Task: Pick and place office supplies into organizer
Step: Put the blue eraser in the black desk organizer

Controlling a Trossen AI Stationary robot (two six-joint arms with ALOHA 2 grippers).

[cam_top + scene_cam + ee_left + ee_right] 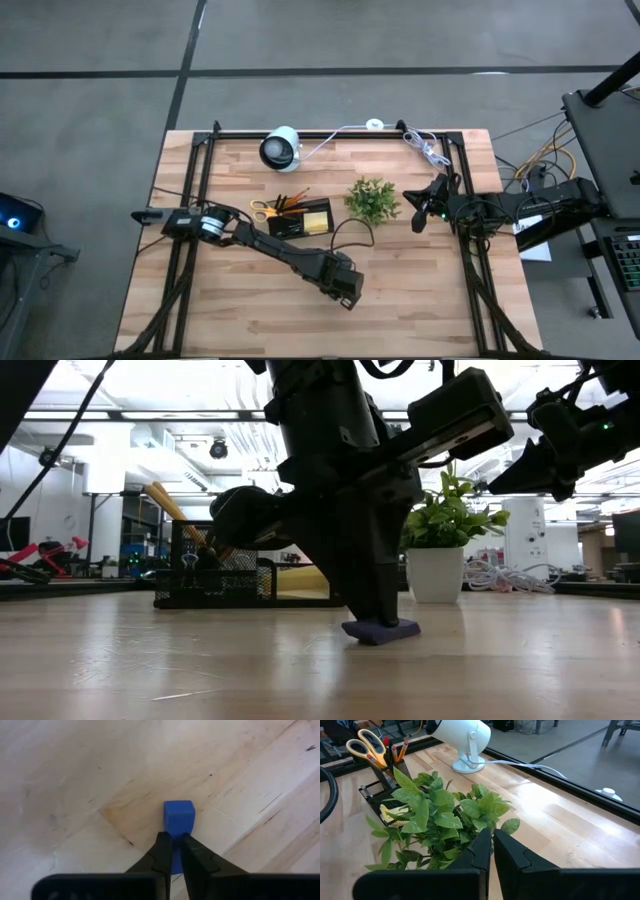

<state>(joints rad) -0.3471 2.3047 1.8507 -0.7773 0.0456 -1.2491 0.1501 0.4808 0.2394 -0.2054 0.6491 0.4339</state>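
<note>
A small blue piece (178,816) lies on the wooden table (250,320), toward the near side right of the middle, also seen in the low view (382,630). My left gripper (177,851) stands over it, pointing steeply down, shut. The black organizer (300,218) sits at the table's middle, with yellow-handled scissors (367,747) and orange pencils (397,751) standing in it and a yellow pad (317,216) lying in it. My right gripper (492,842) waits shut, raised near the right edge (420,215), touching nothing. My left gripper has its two shut fingertips over the top of the blue piece, not around it. The fingers come from above, slanting steeply down. The piece's underside (380,638) rests on the table.
A small potted plant (372,198) stands right of the organizer, just in front of my right gripper. A white round camera-like device (281,148) and a white coiled cable (425,150) lie along the far edge. Bare wood spreads around the blue piece.
</note>
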